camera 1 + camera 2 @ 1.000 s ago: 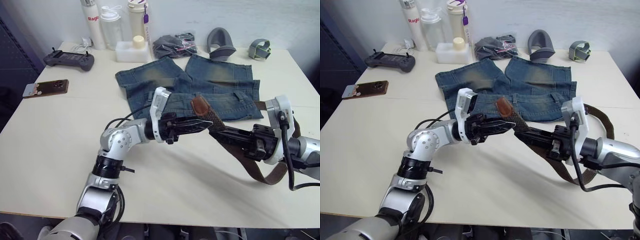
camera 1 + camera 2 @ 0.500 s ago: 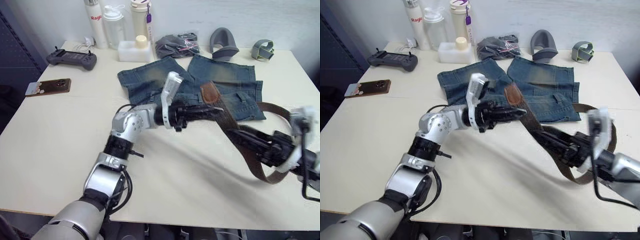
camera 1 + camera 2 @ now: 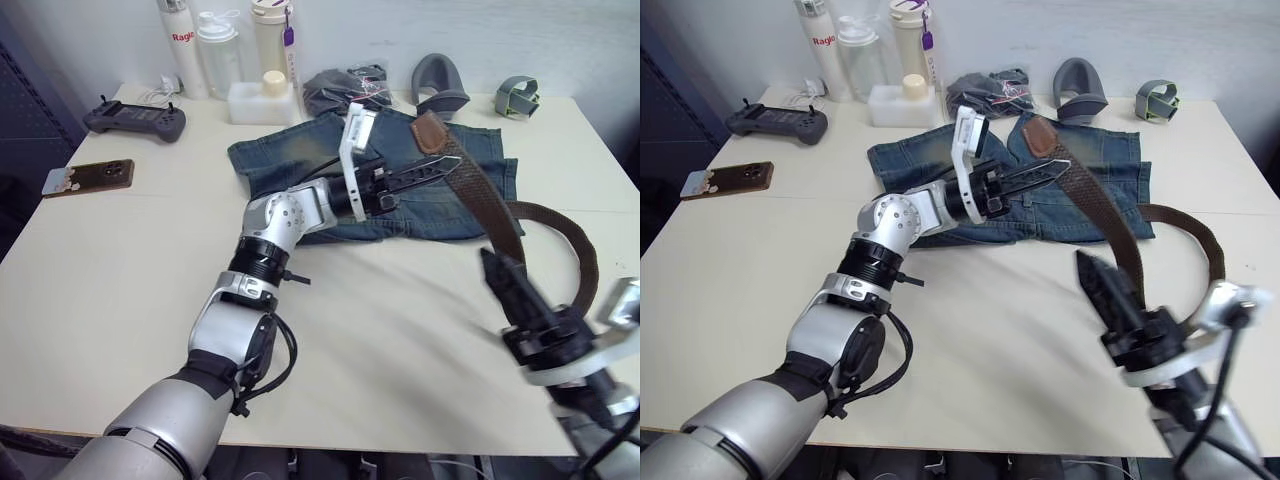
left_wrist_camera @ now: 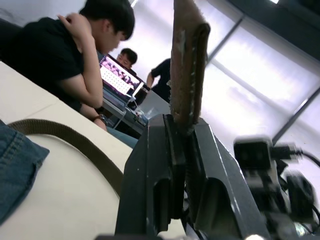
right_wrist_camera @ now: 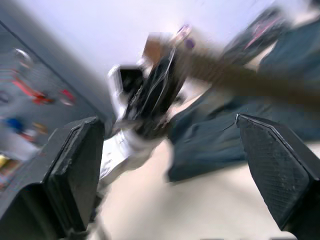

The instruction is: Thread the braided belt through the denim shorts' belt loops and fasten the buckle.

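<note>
The denim shorts (image 3: 290, 160) lie flat at the back middle of the table. My left gripper (image 3: 440, 166) hovers over them, shut on the braided belt (image 3: 478, 196) just below its tan leather tip (image 3: 430, 130). In the left wrist view the tan tip (image 4: 187, 60) stands up from between the closed fingers (image 4: 150, 175). From that grip the belt slopes down to the right and curls in a loop (image 3: 585, 255) on the table. My right gripper (image 3: 497, 272) is at the near right, open and apart from the belt. The buckle is out of view and I cannot make out the belt loops.
Bottles (image 3: 215, 50) and a white box (image 3: 262, 100) line the back edge, beside a dark grey cloth bundle (image 3: 345, 88) and two grey items (image 3: 440, 85). A controller (image 3: 135, 118) and a phone (image 3: 88, 176) lie far left. People sit beyond the table (image 4: 65, 60).
My right gripper has opened, let go of the belt and pulled back toward the near right. My left gripper has carried the belt tip up and farther over the shorts.
</note>
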Motion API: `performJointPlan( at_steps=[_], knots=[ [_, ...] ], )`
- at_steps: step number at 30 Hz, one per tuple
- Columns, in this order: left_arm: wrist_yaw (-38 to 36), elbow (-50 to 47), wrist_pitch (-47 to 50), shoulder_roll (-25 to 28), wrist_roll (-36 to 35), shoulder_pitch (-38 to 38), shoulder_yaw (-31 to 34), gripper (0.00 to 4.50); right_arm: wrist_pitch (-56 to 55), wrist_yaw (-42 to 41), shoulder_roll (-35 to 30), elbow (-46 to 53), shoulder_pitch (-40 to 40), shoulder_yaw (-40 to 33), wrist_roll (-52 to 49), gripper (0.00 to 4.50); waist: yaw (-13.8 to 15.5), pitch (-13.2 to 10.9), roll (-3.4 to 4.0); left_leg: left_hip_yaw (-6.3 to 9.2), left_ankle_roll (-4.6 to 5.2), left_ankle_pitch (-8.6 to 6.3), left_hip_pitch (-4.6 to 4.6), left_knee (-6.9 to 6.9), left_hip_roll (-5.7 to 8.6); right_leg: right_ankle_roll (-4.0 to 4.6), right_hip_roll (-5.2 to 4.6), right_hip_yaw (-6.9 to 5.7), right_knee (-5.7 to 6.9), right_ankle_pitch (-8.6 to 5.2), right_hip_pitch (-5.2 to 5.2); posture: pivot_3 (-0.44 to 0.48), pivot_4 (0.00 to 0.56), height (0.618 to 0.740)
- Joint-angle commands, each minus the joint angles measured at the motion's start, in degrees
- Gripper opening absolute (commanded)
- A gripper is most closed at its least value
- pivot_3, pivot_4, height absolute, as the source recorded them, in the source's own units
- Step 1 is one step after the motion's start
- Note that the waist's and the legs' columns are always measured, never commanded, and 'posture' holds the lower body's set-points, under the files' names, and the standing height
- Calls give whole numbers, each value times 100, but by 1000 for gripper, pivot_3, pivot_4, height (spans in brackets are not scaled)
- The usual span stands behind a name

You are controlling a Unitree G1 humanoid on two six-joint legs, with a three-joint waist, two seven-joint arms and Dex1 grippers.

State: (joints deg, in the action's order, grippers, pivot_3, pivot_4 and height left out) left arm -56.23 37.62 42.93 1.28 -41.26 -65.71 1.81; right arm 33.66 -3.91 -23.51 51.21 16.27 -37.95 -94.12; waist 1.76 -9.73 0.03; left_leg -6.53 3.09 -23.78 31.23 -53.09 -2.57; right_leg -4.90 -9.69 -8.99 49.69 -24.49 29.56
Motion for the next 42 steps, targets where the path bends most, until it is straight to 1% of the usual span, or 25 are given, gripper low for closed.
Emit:
performJointPlan(
  at_steps=[1,7,11,16,19,24,27,28,29,31,32,33,34,35,42],
  knots=[
    [393,91,368,-365,-290,-479,410,0,42,-255,866,423,110,2185,975,4468,-15,0,0,0,0,0,0,0,-2,1,1,0,0,-1,0,0,150,648],
    [364,-503,1325,-219,-625,-377,542,0,-496,-545,1358,-256,-297,2896,1804,4468,-58,0,1,-5,-3,1,1,2,-5,6,13,3,7,-4,9,0,150,648],
    [544,-1161,1814,-211,-823,-78,591,0,-1089,-875,1825,-700,-564,2927,2006,4468,-46,-1,2,-4,-5,2,0,2,1,8,14,3,11,-4,8,0,150,648],
    [1097,-1599,2104,-349,-866,267,666,0,-1776,-1387,2312,-1052,-843,2792,1922,4468,-46,-1,2,-3,-5,2,0,0,6,6,13,3,16,-4,7,0,150,648],
    [1384,-1652,2096,-426,-850,358,741,0,-1930,-1518,2414,-1050,-947,2837,1854,4468,-51,-1,3,-3,-6,3,-1,0,5,6,13,4,18,-4,9,0,150,648],
    [1578,-1701,2053,-534,-853,429,736,0,-1937,-1519,2303,-1120,-981,2901,1908,4468,-53,-1,3,-3,-7,4,0,1,4,7,12,4,18,-4,9,0,150,648],
    [1561,-1691,1914,-622,-713,496,576,0,-1935,-1482,2252,-1238,-1077,2897,1988,3716,-54,-1,3,-3,-8,4,-1,0,3,7,12,4,18,-4,9,0,150,648],
    [1587,-1690,1903,-675,-705,532,544,0,-1962,-1431,2247,-1315,-1145,2863,2031,3134,-50,-1,3,-3,-8,4,-1,0,3,7,12,4,19,-5,9,0,150,648],
    [1608,-1691,1901,-710,-709,557,528,0,-1981,-1393,2245,-1368,-1192,2839,2058,2774,-51,-1,3,-3,-9,4,-1,1,3,8,12,4,19,-5,10,0,150,648],
    [1641,-1754,1920,-780,-708,651,462,0,-2052,-1274,2267,-1460,-1345,2763,2096,1818,-48,-1,3,-3,-9,4,0,0,4,8,11,4,19,-5,10,0,150,648],
    [1657,-1779,1941,-795,-706,691,441,0,-2089,-1221,2284,-1485,-1415,2730,2092,1266,-50,-1,4,-3,-9,4,0,0,5,8,10,4,19,-5,10,0,150,648],
    [1663,-1803,1948,-797,-691,737,406,0,-2124,-1168,2298,-1503,-1484,2702,2085,886,-57,0,4,-4,-8,4,0,0,5,8,8,4,19,-5,10,0,150,648],
    [1672,-1817,1947,-794,-677,771,381,0,-2149,-1132,2301,-1510,-1525,2689,2079,401,-60,0,4,-4,-8,4,0,0,4,8,8,5,19,-5,10,0,150,648],
    [1693,-1815,1932,-791,-667,801,383,0,-2173,-1091,2311,-1511,-1563,2681,2069,55,-61,-1,4,-4,-10,5,0,0,0,9,6,5,19,-5,11,0,150,648],
    [1977,-1781,1711,-925,-708,917,543,0,-2344,-848,2464,-1485,-1697,2565,1974,55,-49,-1,4,-4,-14,7,1,0,3,12,6,4,21,-7,12,0,150,648]
  ],
)
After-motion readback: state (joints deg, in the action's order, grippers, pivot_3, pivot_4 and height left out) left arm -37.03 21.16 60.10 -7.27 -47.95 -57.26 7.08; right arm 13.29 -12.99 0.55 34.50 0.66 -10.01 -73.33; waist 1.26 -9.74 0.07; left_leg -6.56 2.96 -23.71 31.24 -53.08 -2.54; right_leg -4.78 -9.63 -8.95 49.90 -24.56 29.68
